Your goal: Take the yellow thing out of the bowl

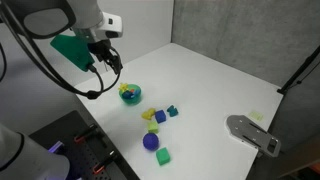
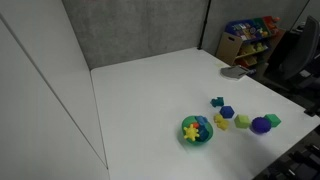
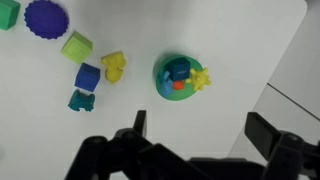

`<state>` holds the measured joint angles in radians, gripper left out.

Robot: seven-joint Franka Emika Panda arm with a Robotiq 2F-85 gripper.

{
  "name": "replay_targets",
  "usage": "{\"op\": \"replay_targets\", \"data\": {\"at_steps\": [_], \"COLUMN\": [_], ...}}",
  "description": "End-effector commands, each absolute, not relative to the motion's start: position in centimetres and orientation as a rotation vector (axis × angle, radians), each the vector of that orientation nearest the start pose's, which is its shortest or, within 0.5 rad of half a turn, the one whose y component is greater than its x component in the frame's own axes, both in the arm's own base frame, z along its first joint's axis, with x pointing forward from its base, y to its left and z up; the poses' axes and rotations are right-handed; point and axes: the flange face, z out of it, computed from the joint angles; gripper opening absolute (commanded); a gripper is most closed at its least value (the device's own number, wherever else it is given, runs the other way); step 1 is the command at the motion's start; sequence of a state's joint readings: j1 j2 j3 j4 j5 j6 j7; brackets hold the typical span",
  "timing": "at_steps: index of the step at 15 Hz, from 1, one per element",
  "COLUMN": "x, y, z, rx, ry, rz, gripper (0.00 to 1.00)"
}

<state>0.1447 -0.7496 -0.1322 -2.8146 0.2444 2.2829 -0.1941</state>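
The small teal-green bowl [image 3: 176,79] with a blue inside sits on the white table, seen in both exterior views [image 1: 130,95] [image 2: 196,131]. A small pale-yellow chunk [image 3: 201,77] rests at its rim, beside blue and orange pieces; it also shows in an exterior view [image 2: 191,129]. My gripper [image 3: 198,128] is open and empty, hovering above the table short of the bowl; in an exterior view it hangs [image 1: 103,62] up and to the left of the bowl.
Loose toy blocks lie next to the bowl: a larger yellow piece [image 3: 114,66], a blue block [image 3: 87,76], a lime block [image 3: 76,46], a teal block [image 3: 81,100] and a dark blue ball [image 3: 43,16]. A grey device [image 1: 252,134] lies at the table edge.
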Motion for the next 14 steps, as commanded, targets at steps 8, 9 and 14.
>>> {"op": "replay_targets", "data": {"at_steps": [8,9,14], "x": [35.9,36.4,39.7], "y": [2.4,2.7,4.9], "z": [42.3,42.2,40.8], "rx": [-2.855,-2.859,-2.861], "ry": [-0.132,-0.141,-0.169], "rz": [-0.277,-0.267,-0.193], "gripper": [1.0,1.0,1.0]}}
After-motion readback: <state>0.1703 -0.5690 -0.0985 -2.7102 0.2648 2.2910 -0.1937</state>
